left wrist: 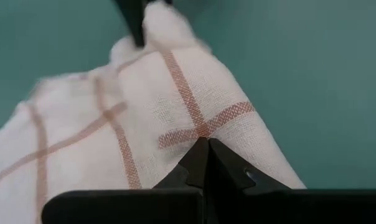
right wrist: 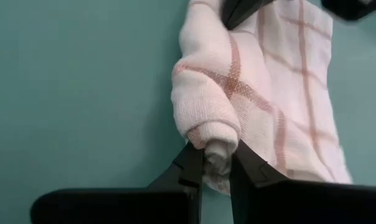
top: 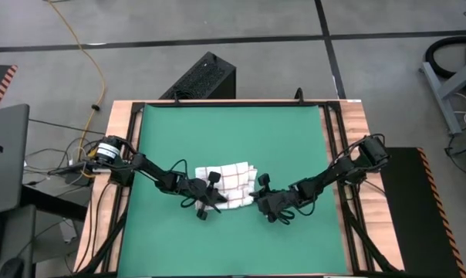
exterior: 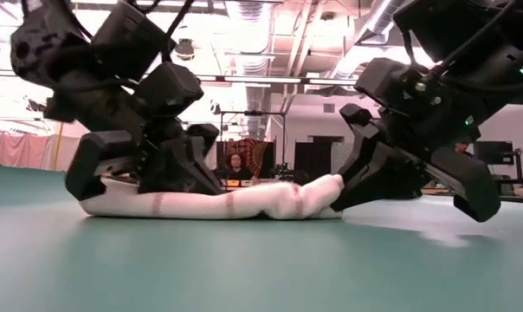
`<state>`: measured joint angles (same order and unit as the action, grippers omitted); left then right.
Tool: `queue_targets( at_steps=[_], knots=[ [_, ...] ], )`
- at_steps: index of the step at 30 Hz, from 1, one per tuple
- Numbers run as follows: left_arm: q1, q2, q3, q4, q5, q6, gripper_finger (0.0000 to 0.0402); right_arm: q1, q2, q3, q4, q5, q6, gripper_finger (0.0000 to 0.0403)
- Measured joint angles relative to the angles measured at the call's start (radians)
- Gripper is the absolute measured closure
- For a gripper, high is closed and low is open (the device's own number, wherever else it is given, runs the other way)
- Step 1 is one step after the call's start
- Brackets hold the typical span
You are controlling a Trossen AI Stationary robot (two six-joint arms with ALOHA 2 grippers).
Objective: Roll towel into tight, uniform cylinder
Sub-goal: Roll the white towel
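Where end effectors (top: 258, 199) pinch, towel (top: 227, 181) bunches.

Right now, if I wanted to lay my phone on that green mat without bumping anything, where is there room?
The far stretch of the green mat, between the towel and the table's back edge, is bare. So is the near strip in front of the arms. The middle is crowded: the left gripper is over the towel's middle and the right gripper pinches its right end there.

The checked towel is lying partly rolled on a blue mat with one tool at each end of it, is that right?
Not quite: the mat is green, not blue, as the high view shows. The towel does lie partly rolled, but only the right tool is at an end; the left tool is over its middle.
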<state>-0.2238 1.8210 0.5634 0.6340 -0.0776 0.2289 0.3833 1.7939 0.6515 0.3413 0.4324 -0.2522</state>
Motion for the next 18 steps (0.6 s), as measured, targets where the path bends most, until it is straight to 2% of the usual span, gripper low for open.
queue_targets(
  at_steps=[6, 12, 15, 18],
  knots=[
    [-0.031, -0.164, -0.003, -0.139, -0.075, 0.010, 0.0401, 0.033, -0.001, 0.000, -0.016, 0.002, 0.123, 0.0350],
    [-0.065, -0.285, -0.018, -0.166, -0.152, 0.063, 0.0401, 0.051, -0.001, -0.001, -0.019, -0.001, 0.193, 0.0350],
    [-0.055, -0.291, -0.089, -0.096, -0.177, 0.054, 0.0401, 0.058, -0.001, -0.001, -0.021, -0.003, 0.198, 0.0350],
    [-0.032, -0.268, -0.193, 0.073, -0.169, -0.001, 0.0401, 0.064, -0.001, -0.001, -0.022, -0.009, 0.200, 0.0350]
  ],
)
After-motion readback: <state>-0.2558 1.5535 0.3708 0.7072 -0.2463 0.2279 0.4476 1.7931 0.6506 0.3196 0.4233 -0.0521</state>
